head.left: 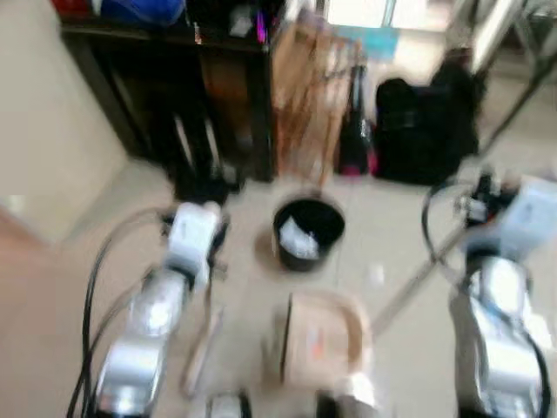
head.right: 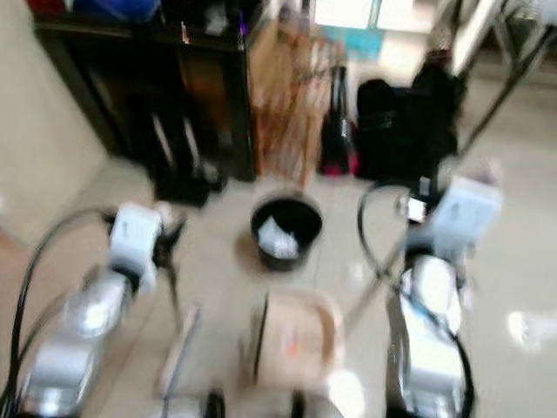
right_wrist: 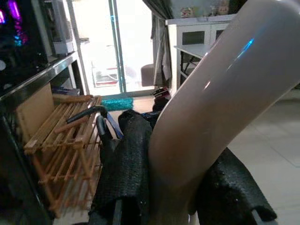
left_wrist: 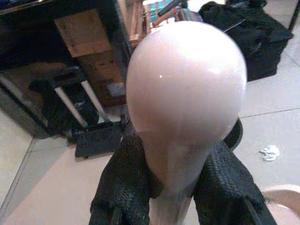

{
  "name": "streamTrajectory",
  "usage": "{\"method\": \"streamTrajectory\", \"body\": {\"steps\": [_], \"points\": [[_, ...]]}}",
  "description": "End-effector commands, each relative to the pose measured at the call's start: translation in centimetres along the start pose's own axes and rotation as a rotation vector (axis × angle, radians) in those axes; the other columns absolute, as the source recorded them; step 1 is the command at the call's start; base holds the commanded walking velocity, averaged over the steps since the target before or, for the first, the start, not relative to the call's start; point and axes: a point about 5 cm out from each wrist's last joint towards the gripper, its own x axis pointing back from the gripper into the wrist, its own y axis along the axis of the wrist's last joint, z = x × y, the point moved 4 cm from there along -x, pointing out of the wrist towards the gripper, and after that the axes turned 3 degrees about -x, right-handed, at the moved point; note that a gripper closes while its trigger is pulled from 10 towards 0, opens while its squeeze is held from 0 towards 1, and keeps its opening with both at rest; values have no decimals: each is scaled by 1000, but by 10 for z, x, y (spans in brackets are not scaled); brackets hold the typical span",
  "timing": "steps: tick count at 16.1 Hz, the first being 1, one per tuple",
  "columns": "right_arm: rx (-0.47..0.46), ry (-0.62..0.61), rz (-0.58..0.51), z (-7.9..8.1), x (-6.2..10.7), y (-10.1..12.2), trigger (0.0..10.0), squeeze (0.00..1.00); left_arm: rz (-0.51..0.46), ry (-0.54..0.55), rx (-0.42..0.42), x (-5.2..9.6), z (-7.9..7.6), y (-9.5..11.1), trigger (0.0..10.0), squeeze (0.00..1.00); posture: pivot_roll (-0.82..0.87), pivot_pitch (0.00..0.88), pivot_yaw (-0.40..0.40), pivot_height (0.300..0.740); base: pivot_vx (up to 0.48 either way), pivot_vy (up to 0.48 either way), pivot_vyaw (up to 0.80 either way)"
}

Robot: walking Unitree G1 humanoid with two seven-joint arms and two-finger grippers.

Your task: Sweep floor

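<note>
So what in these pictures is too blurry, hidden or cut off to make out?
- White stuff in the black bin: eye views are motion-blurred, so what it is cannot be told.
- Dustpan: blurred; any contents unreadable.
- Broom head: smeared by blur.
- Left gripper: the pink handle knob hides the floor beyond.
- Right gripper: the pale handle runs off the top edge.
- White scrap: too small to identify.

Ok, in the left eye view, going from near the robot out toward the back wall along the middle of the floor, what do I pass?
Dustpan → black bin with white scraps in it → open wooden rack standing by the dark shelf unit.
</note>
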Motion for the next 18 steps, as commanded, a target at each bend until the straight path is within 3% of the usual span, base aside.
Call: {"method": "streamTrajectory", "body": {"steps": [1,7,10,13,16,18], "points": [[10,4,-27,0,1,5,10000,0,-27,35,-10,1,7,5,10000,0,-23,174,4,740,0,0,0],[21,51,-49,11,2,-5,10000,0,-32,36,-1,-6,-2,3,10000,0,-14,220,8,740,0,0,0],[26,65,-105,16,-3,-11,10000,0,-99,82,-3,-22,-3,11,10000,0,-17,247,23,740,0,0,0],[17,84,-123,25,-3,-15,10000,0,-168,122,-1,-27,1,20,10000,0,-11,257,24,740,0,0,0],[28,129,-150,41,-2,-24,10000,0,-206,175,13,-39,8,26,10000,0,9,280,27,740,0,0,0],[29,160,-187,60,-4,-30,10000,0,-232,204,76,-48,12,31,10000,0,41,335,56,740,0,0,0]]}}
